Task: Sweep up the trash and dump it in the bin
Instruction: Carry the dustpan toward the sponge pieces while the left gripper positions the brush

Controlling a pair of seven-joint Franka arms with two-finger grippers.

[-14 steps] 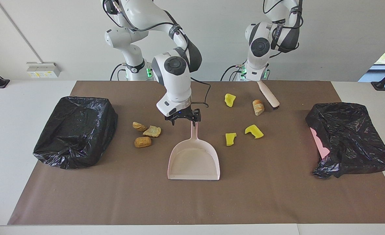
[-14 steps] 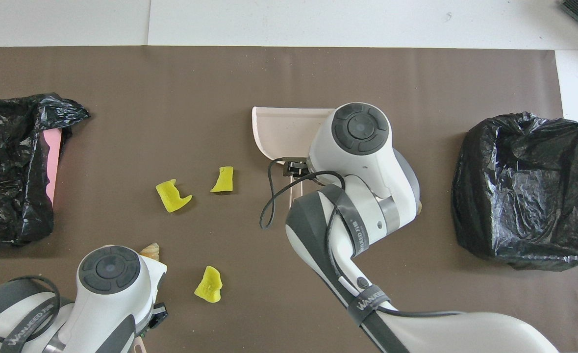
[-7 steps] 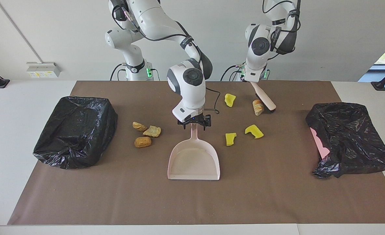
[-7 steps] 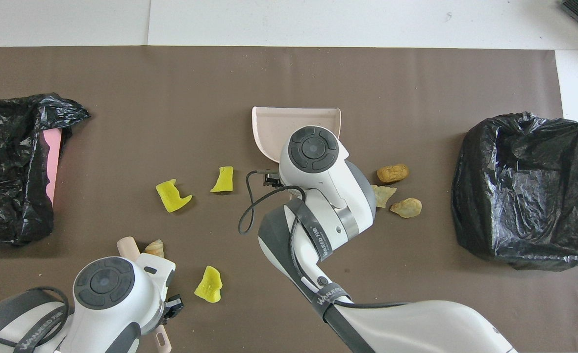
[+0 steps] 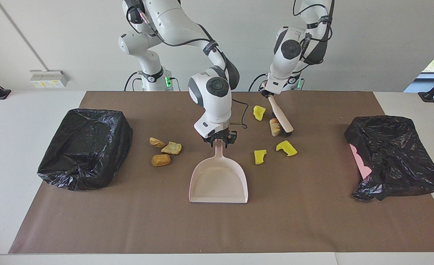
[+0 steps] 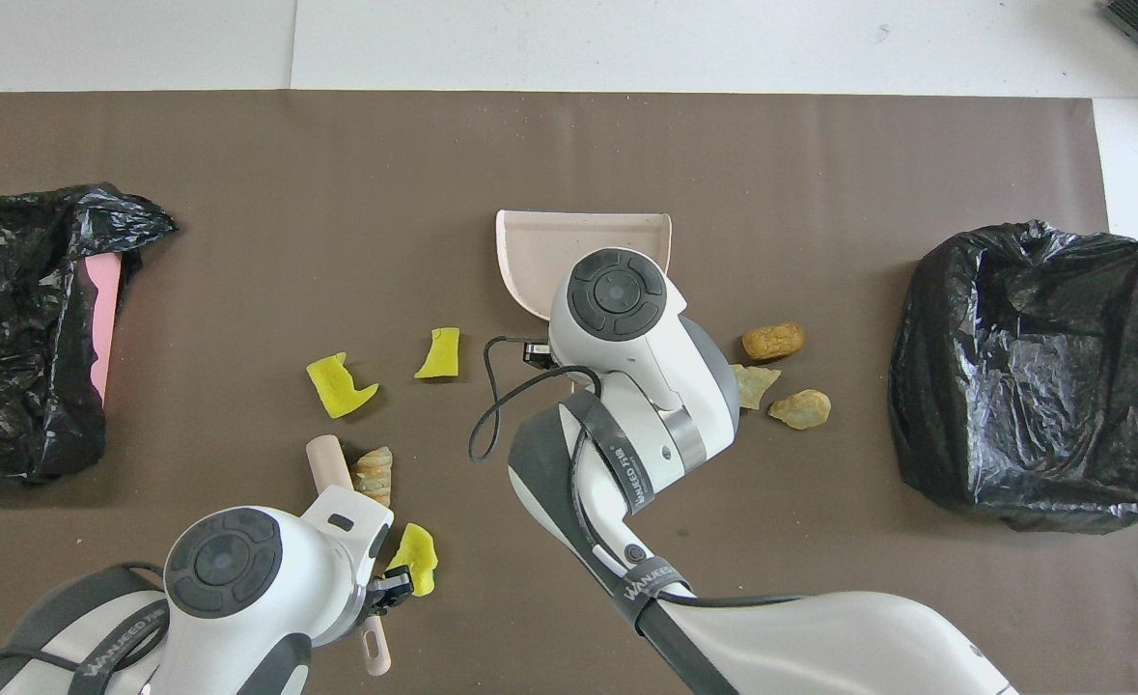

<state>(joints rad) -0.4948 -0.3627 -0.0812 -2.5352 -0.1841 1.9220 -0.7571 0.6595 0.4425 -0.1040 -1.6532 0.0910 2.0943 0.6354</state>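
— What is seen at the right arm's end of the table?
— A bin lined with a black bag [image 5: 86,147] is set there on the brown mat [image 5: 128,221]. Three tan pieces [image 5: 161,160] of the trash are clustered between it and the dustpan [image 5: 218,182].

— And the middle?
— The dustpan is laid flat, handle toward the robots. The right gripper [image 5: 219,140] is lowered onto the handle's end, which is not yet pinched between its closing fingers.

— How is the rest of the trash placed?
— Toward the left arm's end. Two yellow chunks [image 5: 260,156] are found beside the dustpan. A third yellow chunk [image 5: 259,112] is nearer the robots. The fourth tan piece [image 5: 275,127] lies between them, against the head of the brush [image 5: 281,117].

— How is the brush held?
— Its handle is clamped in the left gripper [image 5: 266,92], fingers pressed on it, and it is tilted with the bristles down on the mat.

— Anything at that end?
— A second black-bagged bin [image 5: 390,154], with pink showing at its edge. No trash is seen in either bin.
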